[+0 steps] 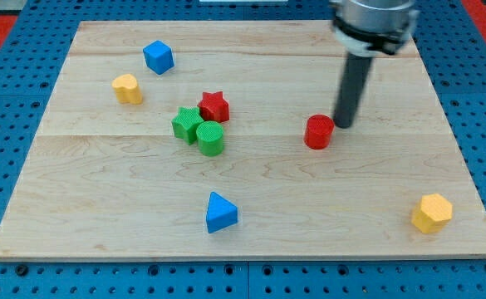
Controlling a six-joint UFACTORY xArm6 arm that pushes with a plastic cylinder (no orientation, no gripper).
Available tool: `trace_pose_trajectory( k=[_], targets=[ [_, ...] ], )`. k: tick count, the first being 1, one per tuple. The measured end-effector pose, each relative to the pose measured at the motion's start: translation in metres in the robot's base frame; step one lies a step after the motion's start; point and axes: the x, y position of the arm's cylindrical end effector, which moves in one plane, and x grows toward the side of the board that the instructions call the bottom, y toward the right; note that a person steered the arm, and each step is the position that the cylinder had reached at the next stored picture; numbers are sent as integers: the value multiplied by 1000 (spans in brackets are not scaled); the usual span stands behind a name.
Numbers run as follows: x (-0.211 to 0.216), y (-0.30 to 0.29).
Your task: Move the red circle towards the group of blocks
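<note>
Pale wooden board point(251, 174) on a blue perforated base point(10, 100), evenly lit

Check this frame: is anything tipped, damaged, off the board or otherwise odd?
Nothing stands out. All eight blocks sit flat on the wooden board, none damaged. My tip is just to the view's right of the red circle, opposite the cluster of red star, green star and green cylinder.

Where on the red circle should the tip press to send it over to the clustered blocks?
Press the red circle on its right-hand side wall, coming from the view's right. My tip sits right there, just beside it. The red star, green star and green cylinder cluster lies to its left, so a leftward push through its middle should work.
</note>
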Motion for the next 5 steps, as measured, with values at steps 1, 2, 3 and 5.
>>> trace_pose_trajectory(
  k=[1, 2, 3, 5],
  targets=[
    [19, 18],
    [20, -17],
    [1, -79],
    [-2, -173]
  ],
)
